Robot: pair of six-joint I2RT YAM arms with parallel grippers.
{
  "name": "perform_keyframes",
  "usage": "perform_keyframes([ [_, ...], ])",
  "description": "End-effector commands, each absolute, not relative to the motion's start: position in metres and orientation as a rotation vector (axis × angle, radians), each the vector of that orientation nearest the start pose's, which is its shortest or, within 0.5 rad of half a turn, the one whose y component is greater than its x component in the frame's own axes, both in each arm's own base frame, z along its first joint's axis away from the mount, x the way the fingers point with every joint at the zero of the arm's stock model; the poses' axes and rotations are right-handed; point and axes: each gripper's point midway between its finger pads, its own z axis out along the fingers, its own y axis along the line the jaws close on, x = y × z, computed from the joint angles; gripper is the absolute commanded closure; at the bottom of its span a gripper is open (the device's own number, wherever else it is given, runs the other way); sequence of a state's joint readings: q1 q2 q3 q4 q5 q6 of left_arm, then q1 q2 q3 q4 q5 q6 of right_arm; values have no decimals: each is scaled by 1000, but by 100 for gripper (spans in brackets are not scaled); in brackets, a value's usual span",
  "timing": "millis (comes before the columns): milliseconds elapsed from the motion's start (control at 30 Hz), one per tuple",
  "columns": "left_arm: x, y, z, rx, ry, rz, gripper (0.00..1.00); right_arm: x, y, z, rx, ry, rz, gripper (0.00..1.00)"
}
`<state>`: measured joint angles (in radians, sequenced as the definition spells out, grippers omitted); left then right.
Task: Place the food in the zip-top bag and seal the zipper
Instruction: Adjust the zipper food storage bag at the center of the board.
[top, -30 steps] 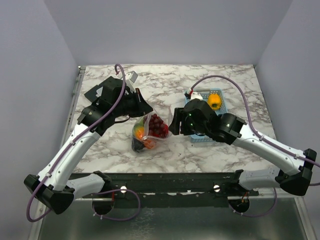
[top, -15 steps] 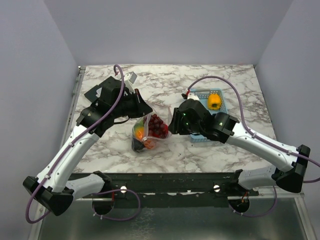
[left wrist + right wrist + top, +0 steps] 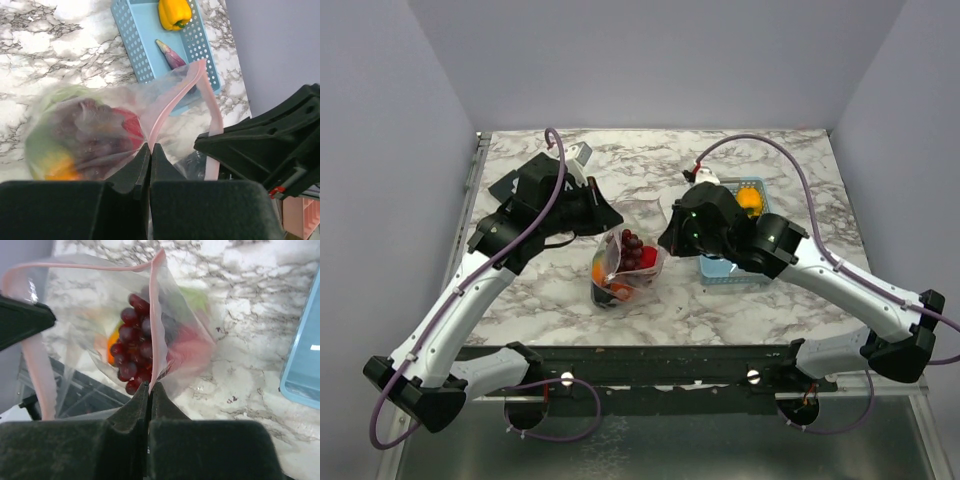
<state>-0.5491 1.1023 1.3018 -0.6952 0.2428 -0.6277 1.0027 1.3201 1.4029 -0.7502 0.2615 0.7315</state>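
The zip-top bag (image 3: pixel 623 268) hangs between my two grippers with food inside: dark grapes (image 3: pixel 132 351), something orange (image 3: pixel 599 270), a red piece (image 3: pixel 127 125) and a green one (image 3: pixel 60 97). My left gripper (image 3: pixel 150 146) is shut on the pink zipper (image 3: pixel 170 102) at one end of the mouth. At the other end my right gripper (image 3: pixel 150 385) is shut on the zipper (image 3: pixel 156 315). In the top view the left gripper (image 3: pixel 612 222) and the right gripper (image 3: pixel 663 240) flank the bag. The mouth gapes between them.
A light-blue basket (image 3: pixel 752 272) stands right of the bag, partly under my right arm. It holds a yellow pepper (image 3: pixel 174 13) and a purple eggplant (image 3: pixel 172 55). The marble table (image 3: pixel 790 180) ends at walls on the left, back and right.
My right gripper has shut on the bag's mouth edge and moved slightly back. The bag has been pulled more upright between the two grippers. The left gripper has stayed shut.
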Motion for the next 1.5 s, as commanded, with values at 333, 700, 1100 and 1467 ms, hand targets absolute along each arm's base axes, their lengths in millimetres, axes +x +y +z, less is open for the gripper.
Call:
perform_keyframes([
  [333, 232, -200, 352, 118, 2120, -837, 100, 222, 276, 324, -196, 2137, 581, 99],
  [700, 232, -204, 304, 105, 2218, -831, 100, 222, 271, 292, -187, 2194, 511, 94],
  [1100, 235, -202, 305, 116, 2208, -805, 100, 241, 217, 325, -85, 2117, 310, 52],
  [1467, 236, -203, 311, 124, 2191, -811, 100, 264, 146, 293, 79, 2198, 155, 44],
])
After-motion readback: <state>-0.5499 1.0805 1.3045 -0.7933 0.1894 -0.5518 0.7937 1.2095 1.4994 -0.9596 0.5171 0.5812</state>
